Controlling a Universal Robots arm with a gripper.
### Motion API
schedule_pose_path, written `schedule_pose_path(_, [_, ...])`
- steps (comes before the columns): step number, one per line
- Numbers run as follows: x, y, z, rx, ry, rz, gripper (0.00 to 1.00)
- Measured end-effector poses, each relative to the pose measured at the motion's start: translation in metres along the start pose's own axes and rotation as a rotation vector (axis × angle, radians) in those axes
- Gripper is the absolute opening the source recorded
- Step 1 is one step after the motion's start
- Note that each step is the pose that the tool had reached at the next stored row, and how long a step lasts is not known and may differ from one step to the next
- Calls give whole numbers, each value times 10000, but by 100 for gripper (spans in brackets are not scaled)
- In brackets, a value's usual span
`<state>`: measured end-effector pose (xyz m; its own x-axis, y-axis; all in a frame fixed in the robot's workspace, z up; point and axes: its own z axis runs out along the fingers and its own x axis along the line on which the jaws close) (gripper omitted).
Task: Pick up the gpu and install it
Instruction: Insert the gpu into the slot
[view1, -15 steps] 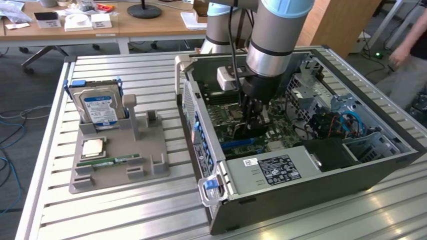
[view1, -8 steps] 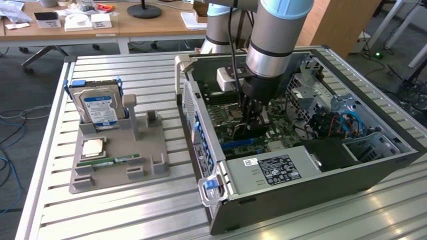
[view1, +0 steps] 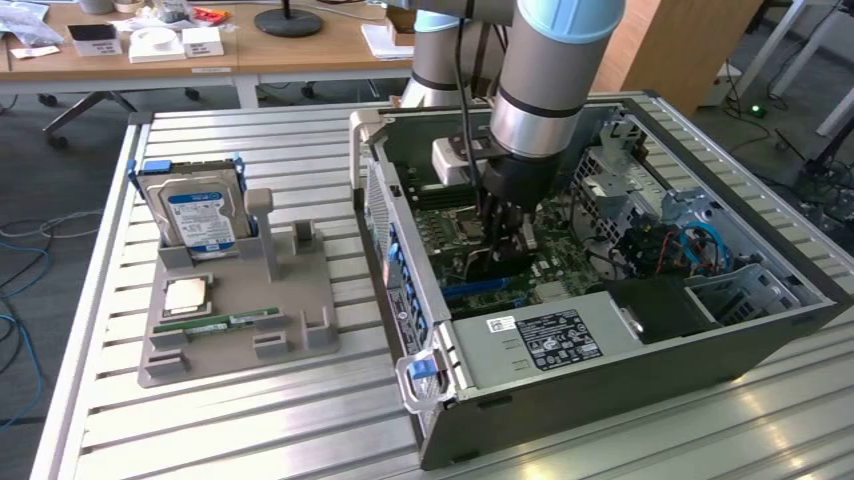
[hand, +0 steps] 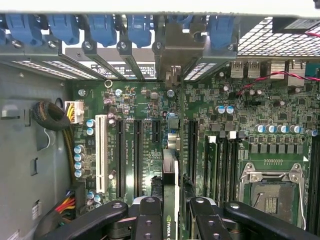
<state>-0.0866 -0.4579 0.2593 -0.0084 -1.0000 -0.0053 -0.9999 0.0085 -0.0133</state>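
Slotted aluminium table (view1: 267, 420) carries an open computer case (view1: 627, 360), and the arm reaches down into it from above. Inside the case, the gripper (hand: 171, 215) is clamped on the gpu (hand: 170, 165). Its black fingers (hand: 149, 220) press the two flat faces of the card. We see the card edge-on: a thin dark board standing upright over the green motherboard (hand: 260, 100), among the long black slots (hand: 137, 155). Its silvery metal bracket (hand: 172, 65) points to the rear wall of the case, under the blue plastic latches (hand: 102, 25). We cannot tell if the lower edge already sits in a slot.

We judge that this step is the seating of the card. To do it well, we must keep the board vertical and parallel to the slot, and the bracket must meet its rear opening. Pressure should be straight and even, because the board is thin and stiff and the contacts are fragile.

Outside the case, a grey holder (view1: 240, 320) keeps a hard drive (view1: 200, 215) and a green memory stick (view1: 220, 322).
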Motion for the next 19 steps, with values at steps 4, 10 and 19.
schedule_pose_path(4, [0,2,18,0,-1,-1,26])
schedule_pose_path(10, [0,2,51,0,-1,-2,26])
schedule_pose_path(19, [0,3,75,-1,0,-4,26])
